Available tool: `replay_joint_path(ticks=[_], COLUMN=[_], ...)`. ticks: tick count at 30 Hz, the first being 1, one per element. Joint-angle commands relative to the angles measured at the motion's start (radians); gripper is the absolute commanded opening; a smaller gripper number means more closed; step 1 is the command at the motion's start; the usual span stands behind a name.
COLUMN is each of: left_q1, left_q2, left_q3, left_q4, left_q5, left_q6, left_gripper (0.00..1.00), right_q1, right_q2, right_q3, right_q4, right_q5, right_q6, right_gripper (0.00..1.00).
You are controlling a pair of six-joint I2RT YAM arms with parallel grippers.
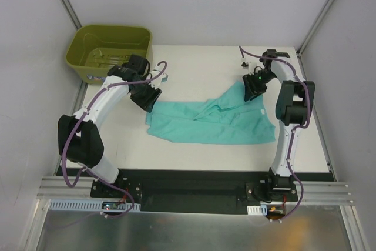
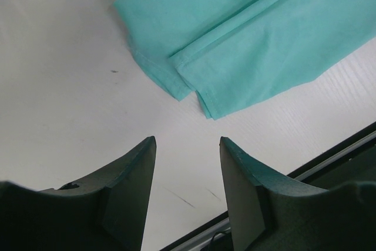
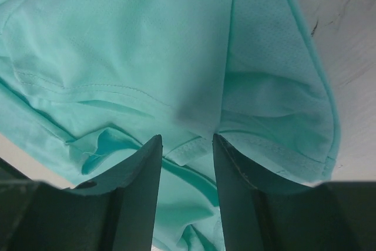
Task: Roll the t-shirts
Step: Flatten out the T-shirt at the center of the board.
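The left gripper [image 2: 188, 142] hung over bare table [image 2: 70, 86] with its two fingers about half apart and nothing between them. It touched nothing, and the nearest corner of the t-shirt [image 2: 252, 33] lay just ahead of the fingertips. From above, this gripper [image 1: 150, 99] sat at the shirt's left end.

The right gripper [image 3: 187, 138] was down on the t-shirt [image 3: 147, 57], its fingers also part-way apart. Cloth with a stitched hem filled the gap between them, and a crease ran away from that gap. Whether the fingers pinched the cloth or only rested on it could not be told. In the overhead view this gripper [image 1: 254, 89] met the shirt at its far right corner, where the fabric rose to a peak.

The teal t-shirt [image 1: 217, 124] lay spread in loose folds across the middle of the white table [image 1: 200, 63], between the two arms. An olive-green tub [image 1: 75, 57] stood at the far left corner, well apart from the shirt. A black strip [image 1: 188, 183] ran along the near edge, where both arm bases were bolted. Plain pale walls [image 1: 188, 4] closed in the table on three sides.
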Motion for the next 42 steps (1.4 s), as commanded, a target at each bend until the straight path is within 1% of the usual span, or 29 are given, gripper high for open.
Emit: replay_joint_path(ticks=[1, 12, 20, 24, 25, 27, 30, 31, 33, 34, 38, 42], left_q1=[0.01, 0.01, 0.01, 0.01, 0.01, 0.01, 0.01, 0.01, 0.01, 0.01, 0.014, 0.014], left_q2=[-0.044, -0.018, -0.014, -0.005, -0.002, 0.004, 0.013, 0.015, 0.019, 0.021, 0.038, 0.084], left_q3=[-0.018, 0.005, -0.003, -0.001, 0.002, 0.005, 0.001, -0.004, -0.018, -0.021, -0.039, -0.019], left_q4=[-0.035, -0.043, -0.043, -0.045, -0.043, -0.043, -0.042, -0.04, -0.031, -0.026, 0.016, 0.034], left_q5=[-0.03, -0.029, -0.032, -0.024, -0.023, -0.018, -0.017, -0.018, -0.021, -0.023, -0.05, -0.073], left_q6=[0.02, 0.023, 0.021, 0.018, 0.017, 0.014, 0.018, 0.021, 0.027, 0.029, 0.027, 0.012], left_gripper=[0.48, 0.48, 0.48, 0.48, 0.48, 0.48, 0.48, 0.48, 0.48, 0.48, 0.49, 0.51], right_q1=[0.001, 0.001, 0.001, 0.001, 0.001, 0.001, 0.001, 0.001, -0.004, -0.008, -0.025, -0.036], right_q2=[0.009, 0.038, 0.06, 0.058, 0.052, 0.041, -0.003, -0.024, -0.037, -0.044, -0.147, -0.239], right_q3=[0.068, 0.067, 0.048, 0.053, 0.057, 0.064, 0.073, 0.088, 0.119, 0.129, 0.122, 0.096], right_q4=[-0.014, -0.013, -0.03, -0.03, -0.03, -0.036, -0.043, -0.062, -0.1, -0.129, -0.158, -0.152], right_q5=[0.033, 0.034, -0.003, -0.009, -0.009, -0.004, 0.01, 0.01, -0.019, -0.032, -0.099, -0.128], right_q6=[-0.014, -0.012, -0.01, -0.012, -0.012, -0.012, -0.017, -0.017, -0.017, -0.014, 0.016, 0.149], right_gripper=[0.43, 0.46, 0.41, 0.33, 0.28, 0.24, 0.17, 0.12, 0.07, 0.01, 0.01, 0.01])
